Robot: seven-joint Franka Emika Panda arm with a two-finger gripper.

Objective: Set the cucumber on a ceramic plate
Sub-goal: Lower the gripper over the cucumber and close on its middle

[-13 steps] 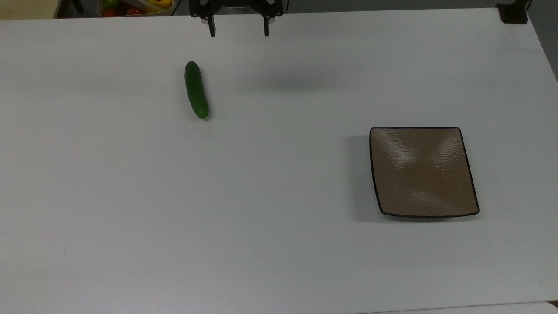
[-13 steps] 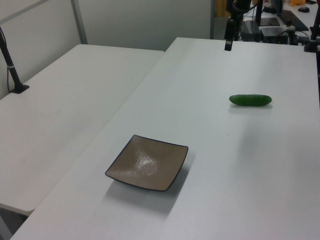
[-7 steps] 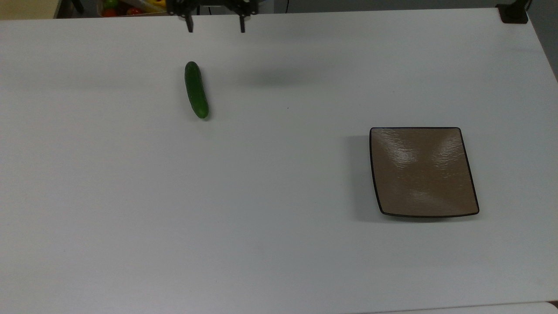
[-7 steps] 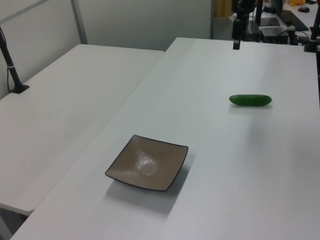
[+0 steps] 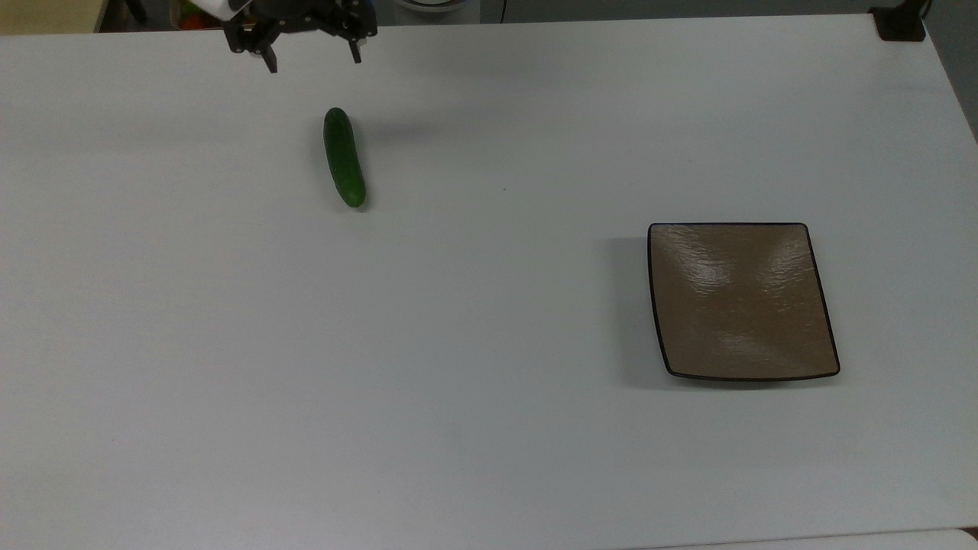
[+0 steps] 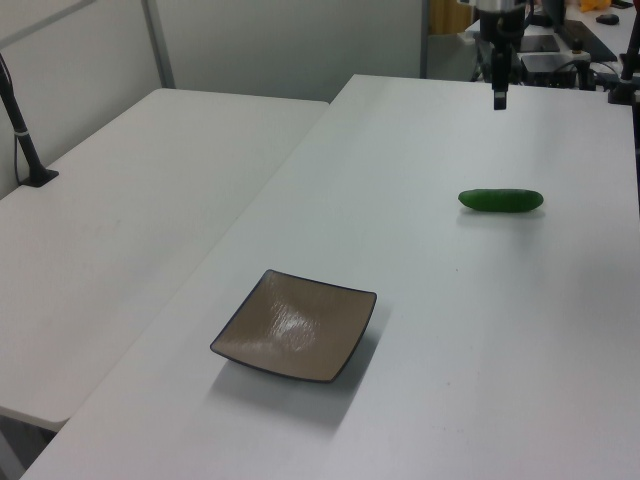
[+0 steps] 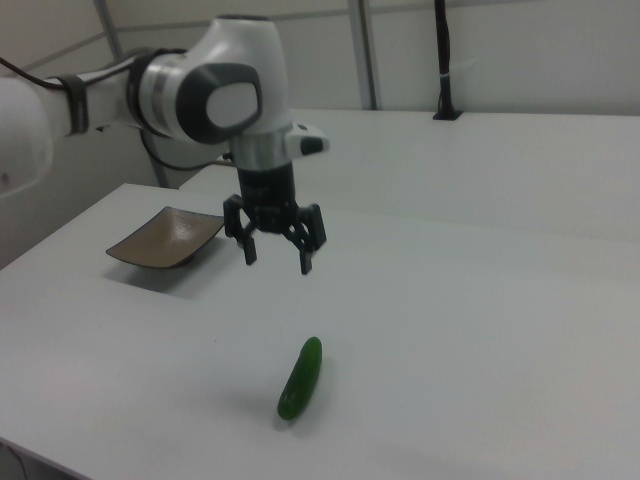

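The gripper [image 7: 278, 257] hangs in the air with its jaws spread wide and nothing between them. The cucumber [image 7: 301, 377] lies flat on the white table [image 5: 458, 344], below the jaws and a little off to one side of them, not touching them. The ceramic plate [image 5: 739, 300] sits far from the jaws and well apart from the cucumber, with nothing on it. The job now looks like getting ready to pick up the cucumber. To do it well, the jaws should go right over the middle of the cucumber, with one finger on each long side, so they squeeze across it and not along it. Then they should go down slowly until the cucumber sits between the fingers. It looks smooth and round, so it could roll or slip if grabbed near an end. In the top view [image 5: 309, 50] most of the arm is cut off by the upper edge. In the left view [image 6: 498, 97] the fingers line up, so the gap between them is hard to see.
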